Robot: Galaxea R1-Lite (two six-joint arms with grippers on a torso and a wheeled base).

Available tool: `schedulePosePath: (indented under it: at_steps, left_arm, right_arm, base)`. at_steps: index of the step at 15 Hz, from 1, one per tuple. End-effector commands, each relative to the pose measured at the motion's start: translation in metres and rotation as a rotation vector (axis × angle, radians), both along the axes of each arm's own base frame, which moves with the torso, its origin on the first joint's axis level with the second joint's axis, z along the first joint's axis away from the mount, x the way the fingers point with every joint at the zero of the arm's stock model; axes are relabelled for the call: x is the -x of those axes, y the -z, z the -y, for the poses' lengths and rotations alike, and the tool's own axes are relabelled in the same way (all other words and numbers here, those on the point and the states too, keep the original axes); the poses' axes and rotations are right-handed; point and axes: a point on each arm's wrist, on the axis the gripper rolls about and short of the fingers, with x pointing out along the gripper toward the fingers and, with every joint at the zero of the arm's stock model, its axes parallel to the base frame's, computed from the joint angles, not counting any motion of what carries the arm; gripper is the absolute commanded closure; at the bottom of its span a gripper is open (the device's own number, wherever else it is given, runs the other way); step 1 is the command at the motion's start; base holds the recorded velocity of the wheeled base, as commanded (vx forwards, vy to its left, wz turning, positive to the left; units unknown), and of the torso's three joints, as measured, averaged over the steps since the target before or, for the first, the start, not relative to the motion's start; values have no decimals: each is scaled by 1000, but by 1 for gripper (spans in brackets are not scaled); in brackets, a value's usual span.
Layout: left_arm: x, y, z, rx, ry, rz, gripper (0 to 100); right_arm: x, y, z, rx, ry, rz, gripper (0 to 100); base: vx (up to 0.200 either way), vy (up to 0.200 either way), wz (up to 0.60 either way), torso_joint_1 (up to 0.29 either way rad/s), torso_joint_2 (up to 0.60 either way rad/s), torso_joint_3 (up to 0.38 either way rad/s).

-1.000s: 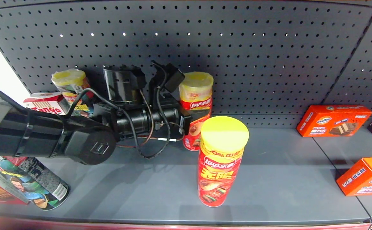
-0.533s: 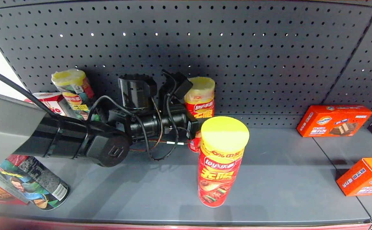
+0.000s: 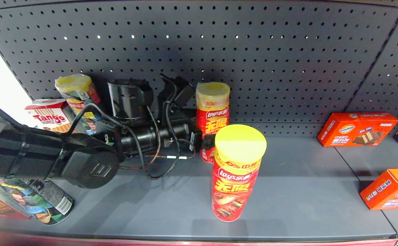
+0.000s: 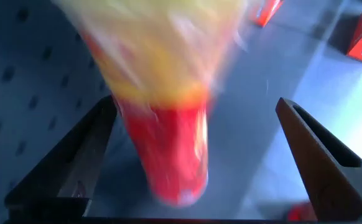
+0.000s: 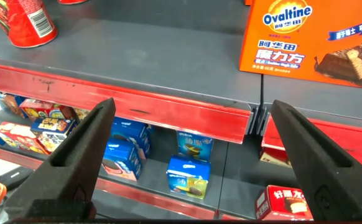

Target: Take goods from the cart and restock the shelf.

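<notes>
- While the left gripper (image 4: 196,106) sits with its fingers spread wide, the rear chip canister (image 3: 212,112) stands between them; one finger is close beside it, the other well apart, so nothing is clamped.
- That red canister with a yellow lid stands upright at the back of the grey shelf (image 3: 305,191), just in front of the pegboard wall (image 3: 253,68). Judging by this, it is set deep to leave the front free.
- Directly in front of it stands a second, matching chip canister (image 3: 236,171), so the two form a front-to-back row.
- With the jaws so wide, the placing step looks finished, and the arm would likely need to draw straight back to avoid tipping either canister.
- Over the red shelf edge (image 5: 168,102) the right gripper (image 5: 193,104) hangs open and holds nothing, probably parked out of the way.
- Two orange chocolate-wafer boxes (image 3: 356,128) (image 3: 388,188) lie farther to the right on the shelf, and a wafer box (image 3: 50,112) sits at the left.
</notes>
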Motion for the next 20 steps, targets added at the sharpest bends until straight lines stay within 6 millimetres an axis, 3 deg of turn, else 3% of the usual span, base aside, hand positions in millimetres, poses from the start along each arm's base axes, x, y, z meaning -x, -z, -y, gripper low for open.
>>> schedulePosePath:
  at_steps: [1,6,10,20]
  left_arm:
    - [30,-10,-16,-2,-41,8,0]
    - [63,-8,-34,-33,-192,-2,0]
    - [67,3,-43,-82,-325,-26,0]
    - [14,25,-26,-224,-410,30,0]
  right_arm:
    - [0,0,0,1,0,-1,0]
    - [0,0,0,1,0,-1,0]
    - [0,0,0,1,0,-1,0]
    - [0,0,0,1,0,-1,0]
  base:
    - [0,0,0,0,0,0]
    - [0,0,0,0,0,0]
    - [0,0,0,0,0,0]
    - [0,0,0,0,0,0]
